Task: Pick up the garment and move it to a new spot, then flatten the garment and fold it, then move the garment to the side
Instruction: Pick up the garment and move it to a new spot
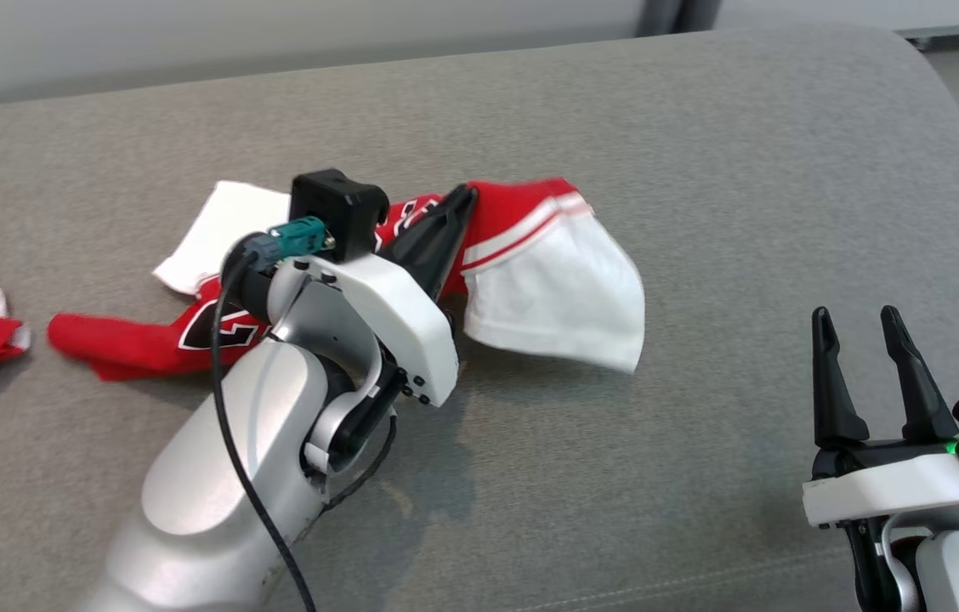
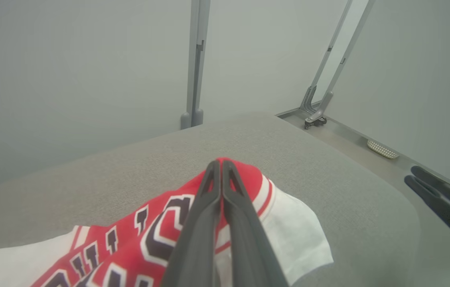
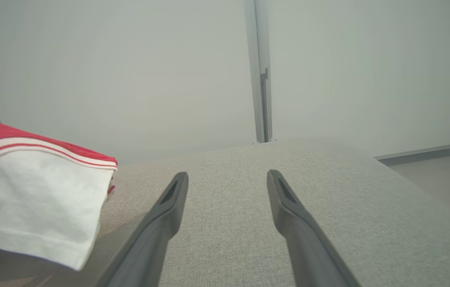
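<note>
Red-and-white fabric garment (image 1: 556, 297) hung pinched in the closed left tool (image 1: 464, 194); at 4 o'clock, the right tool (image 1: 855, 319) gaped empty.

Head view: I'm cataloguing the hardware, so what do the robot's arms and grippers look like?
Both the left gripper and right gripper have two long, tapering black fingers on a white wrist shell. The left arm has a rounded silver forearm, a black boxy camera block with a teal connector, and a thin black cable along it. A green light glows on the right wrist.
</note>
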Controlling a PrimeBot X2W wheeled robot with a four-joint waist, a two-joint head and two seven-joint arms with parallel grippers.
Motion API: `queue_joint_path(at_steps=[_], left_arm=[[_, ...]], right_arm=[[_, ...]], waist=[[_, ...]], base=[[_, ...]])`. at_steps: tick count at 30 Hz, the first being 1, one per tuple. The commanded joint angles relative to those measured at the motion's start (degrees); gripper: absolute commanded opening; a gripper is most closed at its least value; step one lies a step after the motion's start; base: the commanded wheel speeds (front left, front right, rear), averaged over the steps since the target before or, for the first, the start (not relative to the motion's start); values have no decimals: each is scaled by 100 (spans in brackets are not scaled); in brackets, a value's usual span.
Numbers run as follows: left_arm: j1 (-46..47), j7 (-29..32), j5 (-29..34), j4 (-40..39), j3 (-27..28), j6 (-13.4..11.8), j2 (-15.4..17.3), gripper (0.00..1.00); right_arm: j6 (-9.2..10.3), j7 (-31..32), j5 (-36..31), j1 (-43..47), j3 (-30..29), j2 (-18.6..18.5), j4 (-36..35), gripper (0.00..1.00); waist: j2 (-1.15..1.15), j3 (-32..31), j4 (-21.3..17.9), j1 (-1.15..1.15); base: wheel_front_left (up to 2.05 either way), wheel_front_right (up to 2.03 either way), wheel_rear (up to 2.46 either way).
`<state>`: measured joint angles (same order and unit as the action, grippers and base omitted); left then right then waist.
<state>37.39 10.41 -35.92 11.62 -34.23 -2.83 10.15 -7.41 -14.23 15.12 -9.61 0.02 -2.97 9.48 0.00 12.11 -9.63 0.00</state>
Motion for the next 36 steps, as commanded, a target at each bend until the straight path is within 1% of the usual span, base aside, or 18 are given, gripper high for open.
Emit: queue_joint_path(at_steps=[1,3,6,10,13,14,15,16,19,22,25,29,30,36], left_arm=[[119,-27,-43,-40,155,18,44,0],[147,-48,-45,475,6,73,-131,0],[258,-132,-27,803,-33,111,-225,0],[377,-242,-49,1252,-37,150,-315,0],[396,-276,-99,1621,-58,216,-358,0],[396,-276,-99,1621,-58,216,-358,0],[391,-280,-113,1717,-82,250,-375,35],[394,-319,-109,1778,-108,279,-395,100],[411,-483,-70,1802,-180,339,-449,100],[403,-625,0,1597,-248,356,-461,100],[347,-782,153,1178,-273,240,-358,100],[119,-957,335,436,-114,-104,-6,100],[-73,-1009,384,72,53,-325,241,100],[-795,-1232,401,-849,755,-975,990,100]], right_arm=[[-8,-76,81,21,128,-4,-182,100],[-8,-76,222,61,228,6,-129,100],[-8,-76,395,45,303,7,-95,100],[-8,-76,540,15,389,8,-43,100],[-8,-76,591,3,402,8,-19,100],[-8,-76,591,3,402,8,-19,100],[-8,-76,602,4,396,8,-9,100],[-8,-76,601,4,383,8,-1,100],[-8,-76,559,-14,335,9,1,100],[-8,-76,474,-53,264,9,-20,100],[-8,-76,342,-87,196,9,-32,100],[-8,-76,166,-93,136,9,-37,100],[-8,-76,69,-78,91,9,-29,100],[-8,-76,-172,9,-17,-40,-64,100]], waist=[[0,113,-647,0],[0,224,-1212,0],[0,310,-1547,0],[0,399,-1782,0],[0,417,-1790,0],[0,417,-1790,0],[0,412,-1757,0],[0,405,-1708,0],[0,362,-1494,0],[0,283,-1211,0],[0,169,-878,0],[0,10,-375,0],[0,-65,-124,0],[0,-211,532,0]], base=[[0,0,0],[0,0,0],[0,0,0],[0,0,0],[0,0,0],[0,0,0],[0,0,0],[0,0,0],[0,0,0],[0,0,0],[0,0,0],[0,0,0],[0,0,0],[0,0,0]])
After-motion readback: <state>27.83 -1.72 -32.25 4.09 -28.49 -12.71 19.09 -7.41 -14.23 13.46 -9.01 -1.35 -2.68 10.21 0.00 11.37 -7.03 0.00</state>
